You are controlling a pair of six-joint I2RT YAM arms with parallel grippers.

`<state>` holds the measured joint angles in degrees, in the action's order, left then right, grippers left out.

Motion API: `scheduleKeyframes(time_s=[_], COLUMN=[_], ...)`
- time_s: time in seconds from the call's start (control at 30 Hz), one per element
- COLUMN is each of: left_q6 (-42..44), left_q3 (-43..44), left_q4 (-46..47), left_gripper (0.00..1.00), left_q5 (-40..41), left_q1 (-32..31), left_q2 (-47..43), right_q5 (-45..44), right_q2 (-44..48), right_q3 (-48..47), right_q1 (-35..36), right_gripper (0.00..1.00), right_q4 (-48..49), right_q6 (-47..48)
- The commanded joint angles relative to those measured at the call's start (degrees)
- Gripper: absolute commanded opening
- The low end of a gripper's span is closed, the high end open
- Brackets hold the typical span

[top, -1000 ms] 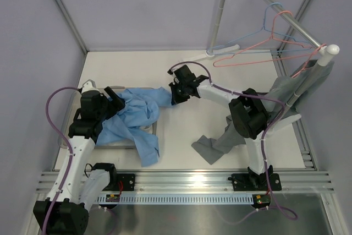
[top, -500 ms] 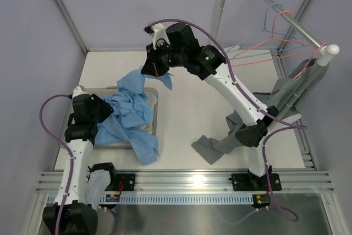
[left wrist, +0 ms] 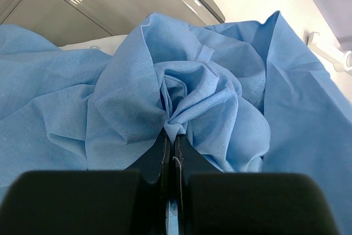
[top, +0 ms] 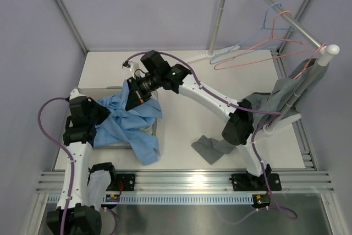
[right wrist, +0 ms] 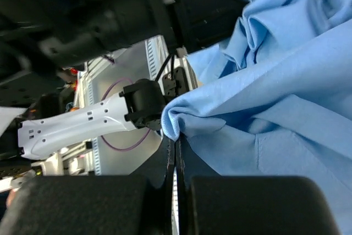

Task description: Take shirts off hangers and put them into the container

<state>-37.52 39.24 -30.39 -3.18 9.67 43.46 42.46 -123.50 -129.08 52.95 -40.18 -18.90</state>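
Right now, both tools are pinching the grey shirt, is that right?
Not grey. The left tool and right tool are both pinching the light blue shirt, as the two wrist views show. The grey shirt lies apart on the right.

Three hangers point(top: 258, 58), one container point(left wrist: 110, 4), maybe three shirts point(top: 129, 127).

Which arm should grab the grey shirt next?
The right one, probably. Its base stands beside the grey shirt, while the left arm sits across the table. The left claw and right claw both pinch the blue shirt, so the right must let go first.
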Motion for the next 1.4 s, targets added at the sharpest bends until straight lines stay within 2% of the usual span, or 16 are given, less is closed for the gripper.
scheduleKeyframes(time_s=[0.0,0.17,0.23,0.37,0.6,0.67,0.7,0.73,0.83,0.87,0.97,1.03,1.13,1.17,1.37], left_q6=[0.9,0.8,0.6,0.1,-0.1,0.0,0.1,0.2,0.2,0.1,-0.1,-0.5,-0.9,-0.9,-1.2], left_q3=[0.5,0.2,0.1,0.1,0.2,0.0,-0.1,-0.2,-0.4,-0.5,-0.8,-1.0,-1.1,-1.1,-1.0], left_q4=[0.5,0.4,0.4,0.4,0.7,1.0,1.2,1.3,1.7,2.0,2.4,2.9,3.0,2.9,3.3], left_gripper=[0.0,0.0,0.07,0.15,0.24,0.25,0.25,0.26,0.26,0.26,0.21,0.12,0.03,0.02,0.0], left_q5=[-1.0,-0.7,-0.6,-0.2,-0.5,-0.7,-0.8,-0.7,-0.6,-0.6,-0.8,-0.9,-0.6,-0.6,-0.2], left_q1=[0.5,0.6,0.6,0.7,0.7,0.6,0.7,0.6,0.7,0.7,0.7,0.7,0.8,0.8,1.0], left_q2=[-1.2,-2.2,-2.5,-3.6,-3.6,-3.5,-3.2,-3.0,-2.4,-2.2,-0.9,0.3,1.4,2.0,3.9], right_q5=[4.1,0.1,-2.8,-7.1,-12.6,-17.3,-18.7,-20.6,-25.8,-26.7,-29.2,-29.8,-30.1,-29.8,-24.9], right_q2=[-3.4,-11.7,-14.2,-20.2,-23.4,-22.1,-21.4,-19.2,-12.8,-11.0,-4.7,-0.5,5.0,6.2,13.5], right_q3=[2.1,2.0,1.4,-0.1,0.6,0.3,0.4,0.8,2.9,3.3,2.7,2.4,4.4,6.0,19.2], right_q1=[0.3,0.8,1.0,1.0,1.5,1.8,1.8,1.8,1.8,1.8,1.8,1.8,1.9,1.9,4.4], right_gripper=[0.0,0.0,0.0,0.0,0.0,0.09,0.18,0.35,0.55,0.66,0.81,0.85,0.96,0.99,0.99], right_q4=[5.2,2.7,0.8,-2.1,-4.8,-7.2,-8.1,-8.2,-8.0,-8.1,-9.1,-10.0,-10.2,-10.2,-6.0], right_q6=[-3.4,-2.0,-1.8,-2.6,-2.9,-1.0,-0.4,0.0,1.1,1.5,1.8,2.1,2.1,2.4,4.5])
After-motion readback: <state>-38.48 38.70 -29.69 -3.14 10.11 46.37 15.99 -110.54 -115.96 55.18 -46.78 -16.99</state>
